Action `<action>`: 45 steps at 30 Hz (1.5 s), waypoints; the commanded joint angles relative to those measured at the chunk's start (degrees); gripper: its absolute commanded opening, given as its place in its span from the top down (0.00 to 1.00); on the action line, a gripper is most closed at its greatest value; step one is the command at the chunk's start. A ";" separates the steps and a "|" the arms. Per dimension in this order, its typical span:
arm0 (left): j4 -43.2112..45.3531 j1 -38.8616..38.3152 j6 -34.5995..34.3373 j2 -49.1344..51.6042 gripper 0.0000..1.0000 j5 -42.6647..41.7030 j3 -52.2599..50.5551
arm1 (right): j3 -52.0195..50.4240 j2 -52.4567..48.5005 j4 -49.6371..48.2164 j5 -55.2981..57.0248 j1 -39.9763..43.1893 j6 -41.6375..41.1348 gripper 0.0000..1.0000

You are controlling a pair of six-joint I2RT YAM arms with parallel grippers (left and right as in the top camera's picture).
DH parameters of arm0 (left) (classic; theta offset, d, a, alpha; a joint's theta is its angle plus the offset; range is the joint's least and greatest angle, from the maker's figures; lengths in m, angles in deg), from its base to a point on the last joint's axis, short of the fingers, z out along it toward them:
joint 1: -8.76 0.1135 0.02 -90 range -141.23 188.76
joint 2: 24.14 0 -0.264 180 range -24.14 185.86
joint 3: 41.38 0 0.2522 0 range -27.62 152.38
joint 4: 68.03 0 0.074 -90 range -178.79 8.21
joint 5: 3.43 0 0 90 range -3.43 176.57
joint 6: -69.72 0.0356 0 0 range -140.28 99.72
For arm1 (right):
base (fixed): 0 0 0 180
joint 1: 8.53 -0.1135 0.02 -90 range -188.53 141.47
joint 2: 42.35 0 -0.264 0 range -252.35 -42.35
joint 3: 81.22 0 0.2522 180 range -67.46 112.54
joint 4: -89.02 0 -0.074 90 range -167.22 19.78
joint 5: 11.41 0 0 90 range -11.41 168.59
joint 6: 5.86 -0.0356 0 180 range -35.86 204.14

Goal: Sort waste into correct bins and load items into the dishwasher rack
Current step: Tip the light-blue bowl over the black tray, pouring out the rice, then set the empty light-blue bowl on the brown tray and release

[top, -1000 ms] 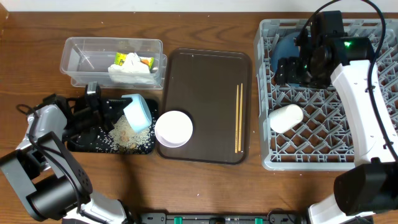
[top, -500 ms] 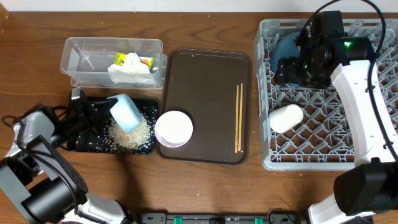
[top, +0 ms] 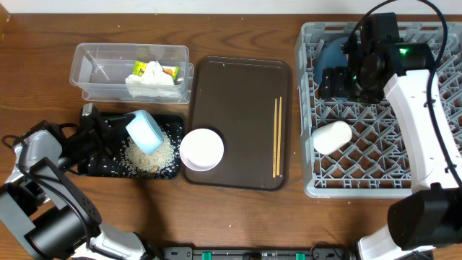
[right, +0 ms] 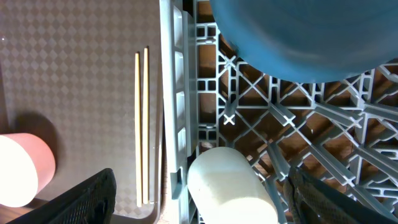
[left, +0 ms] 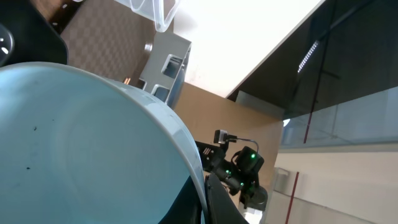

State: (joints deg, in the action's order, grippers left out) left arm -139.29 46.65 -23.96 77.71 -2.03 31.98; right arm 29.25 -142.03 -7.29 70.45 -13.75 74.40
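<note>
Light-blue bowl [top: 146, 131] hangs tipped left of the brown tray [top: 238, 101], pinched by your left gripper [top: 123, 126] over the rice [top: 148, 155] in the black tray [top: 94, 167]. Napkin [top: 153, 88] and wrapper [top: 155, 70] lie in the clear tub [top: 94, 68]. Right of the tray, the dishwasher rack [top: 375, 180] holds plate [top: 328, 58] and pale cup [top: 331, 137] under your spread right gripper [top: 333, 83]. White bowl [top: 201, 149] and chopsticks [top: 276, 137], on the tray, aren't loaded yet; nothing blocks them.

left gripper [top: 128, 126] plus pinched light-blue bowl [top: 145, 132] further left over black tray [top: 173, 120], rice [top: 155, 155] now exposed on gripper's right
</note>
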 commanded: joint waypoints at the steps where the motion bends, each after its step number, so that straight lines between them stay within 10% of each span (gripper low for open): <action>1: -0.55 0.35 -1.36 0.33 0.94 -1.55 -0.13 | 0.83 1.44 0.17 -0.24 -0.11 1.29 0.15; 19: 3.45 -8.85 6.23 -10.05 0.94 3.28 2.56 | 0.83 1.44 -0.07 0.17 -0.11 1.25 0.15; 36: 28.72 -58.38 -12.15 -21.46 0.94 82.27 6.71 | 0.83 1.44 -0.02 0.17 -0.11 1.25 0.16; 45: 34.29 -71.65 -9.97 -7.13 0.94 95.65 6.71 | 0.83 1.44 0.42 0.17 -0.11 1.25 0.15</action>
State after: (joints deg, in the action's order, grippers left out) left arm -105.52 -24.23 -34.61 67.85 85.75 38.10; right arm 29.25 -142.03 -7.05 70.51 -13.75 74.77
